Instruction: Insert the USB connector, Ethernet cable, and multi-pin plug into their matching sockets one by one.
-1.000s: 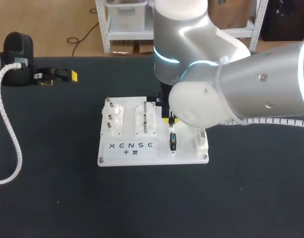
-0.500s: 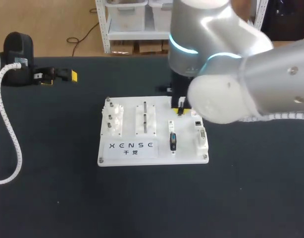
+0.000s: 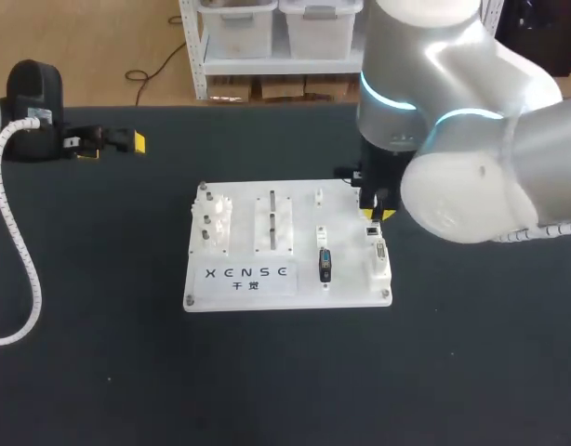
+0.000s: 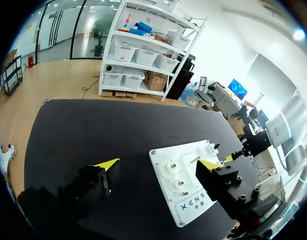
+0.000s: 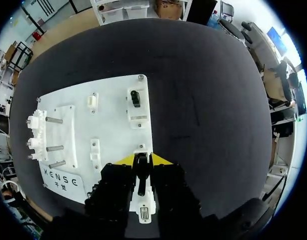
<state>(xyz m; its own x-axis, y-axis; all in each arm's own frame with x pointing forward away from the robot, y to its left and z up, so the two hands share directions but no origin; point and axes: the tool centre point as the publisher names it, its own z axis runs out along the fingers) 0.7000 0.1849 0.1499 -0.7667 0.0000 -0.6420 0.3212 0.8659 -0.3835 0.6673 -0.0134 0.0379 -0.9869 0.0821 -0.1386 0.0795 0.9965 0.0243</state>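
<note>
Right hand (image 3: 376, 213) shifted across board (image 3: 200, 269) toward counter's right edge, clamped on slim dark plug (image 5: 139, 172). I judge small socket (image 3: 371, 229) just beneath, nearside; right arm (image 3: 471, 139) nearer.

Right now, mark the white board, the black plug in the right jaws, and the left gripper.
white board (image 3: 351, 281), head view, on a bare patch of its white face.
black plug (image 5: 139, 175), right wrist view, on its body between the jaws.
left gripper (image 4: 159, 163), left wrist view, midway between its open yellow tips.
</note>
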